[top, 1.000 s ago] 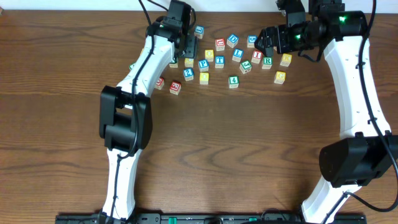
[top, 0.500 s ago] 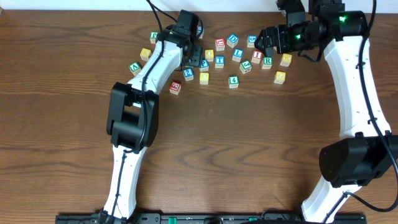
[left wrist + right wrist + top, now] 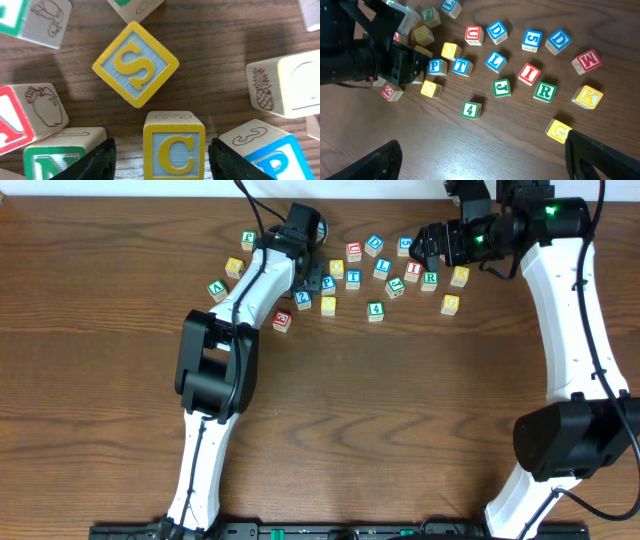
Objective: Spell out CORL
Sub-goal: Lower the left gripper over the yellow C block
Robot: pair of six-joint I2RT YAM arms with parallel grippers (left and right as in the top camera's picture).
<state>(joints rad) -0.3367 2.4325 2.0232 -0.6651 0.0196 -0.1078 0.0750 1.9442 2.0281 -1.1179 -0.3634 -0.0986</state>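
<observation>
Two wrist cameras are showing what the overhead view is hiding. From above, the left gripper [image 3: 316, 276] is covering a patch of the scattered letter blocks at the far middle of the table [image 3: 400, 430], and the block under it is hidden.

The left wrist view is revealing it. The yellow-framed C block [image 3: 174, 145] is sitting upright on the wood between the two dark fingers [image 3: 95, 162]. They are standing apart on either side of it, with a sliver of table showing at each side, so the jaws are straddling the block without pinching it. A yellow S block [image 3: 135, 64] is lying turned like a diamond just beyond the C. A green N block [image 3: 57, 152] is lying on one side and a blue P block [image 3: 272, 150] on the other.

The right gripper [image 3: 428, 246] is hanging over the right end of the scatter. The right wrist view is showing its fingers spread wide at the lower corners of the frame, gripping nothing. That view is also laying out the green R block [image 3: 545, 90], sitting between a red I block [image 3: 529, 73] and a yellow K block [image 3: 587, 96]. The blue L block [image 3: 495, 61] is lying apart to the left of the R, near a blue T block [image 3: 462, 66].
</observation>
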